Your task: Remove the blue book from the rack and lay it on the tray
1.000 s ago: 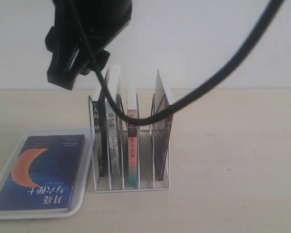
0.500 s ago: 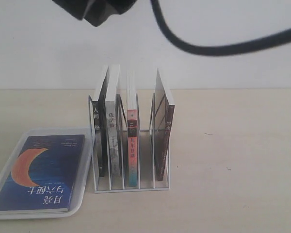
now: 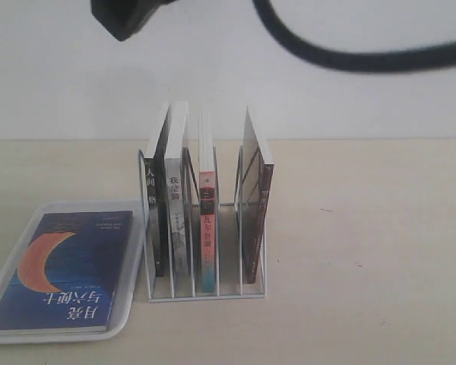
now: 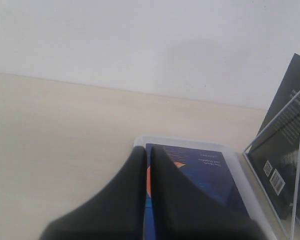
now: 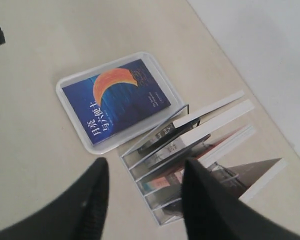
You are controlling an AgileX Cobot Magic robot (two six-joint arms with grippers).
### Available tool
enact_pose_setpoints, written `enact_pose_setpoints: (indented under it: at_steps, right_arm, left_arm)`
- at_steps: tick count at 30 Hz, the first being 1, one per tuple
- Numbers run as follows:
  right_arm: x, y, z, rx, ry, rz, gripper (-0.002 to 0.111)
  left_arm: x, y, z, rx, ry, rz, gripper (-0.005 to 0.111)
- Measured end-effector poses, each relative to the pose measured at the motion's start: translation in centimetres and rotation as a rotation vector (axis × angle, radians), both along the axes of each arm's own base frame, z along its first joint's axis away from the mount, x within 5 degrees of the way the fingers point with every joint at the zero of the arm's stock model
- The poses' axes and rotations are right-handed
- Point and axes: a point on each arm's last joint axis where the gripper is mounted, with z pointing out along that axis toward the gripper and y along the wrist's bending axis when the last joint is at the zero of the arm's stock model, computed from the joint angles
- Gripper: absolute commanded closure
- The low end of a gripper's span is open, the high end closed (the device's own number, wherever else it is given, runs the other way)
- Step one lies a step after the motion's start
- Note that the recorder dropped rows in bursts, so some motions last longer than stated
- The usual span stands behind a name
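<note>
The blue book (image 3: 64, 270) with its orange crescent lies flat, cover up, in the white tray (image 3: 61, 337), left of the white wire rack (image 3: 205, 293). In the left wrist view my left gripper (image 4: 146, 149) is shut with nothing between its fingers, well above the table and short of the tray, hiding part of the blue book (image 4: 205, 170) and the tray (image 4: 190, 142). My right gripper (image 5: 145, 161) is open and empty, high above the rack (image 5: 155, 205), with the blue book (image 5: 115, 97) and tray (image 5: 101, 69) far below it.
Several other books stand upright in the rack, among them a dark maroon one (image 3: 254, 220) at its right end. A black arm part (image 3: 125, 15) and a thick black cable (image 3: 365, 61) cross the top of the exterior view. A white wall stands behind the table.
The black arm that hung over the rack's left side has risen almost out of the top of the exterior view, taking its cable up. Book, tray and rack have not moved.
</note>
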Motion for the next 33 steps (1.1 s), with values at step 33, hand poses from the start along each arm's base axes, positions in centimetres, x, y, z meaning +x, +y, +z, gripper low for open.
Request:
enact_pose_setpoints:
  at_steps: [33]
  right_arm:
    - [-0.2, -1.7, -17.8, -0.485, 0.315, -0.255, 0.108]
  left_arm:
    - [0.0, 0.0, 0.0, 0.000, 0.000, 0.000, 0.103]
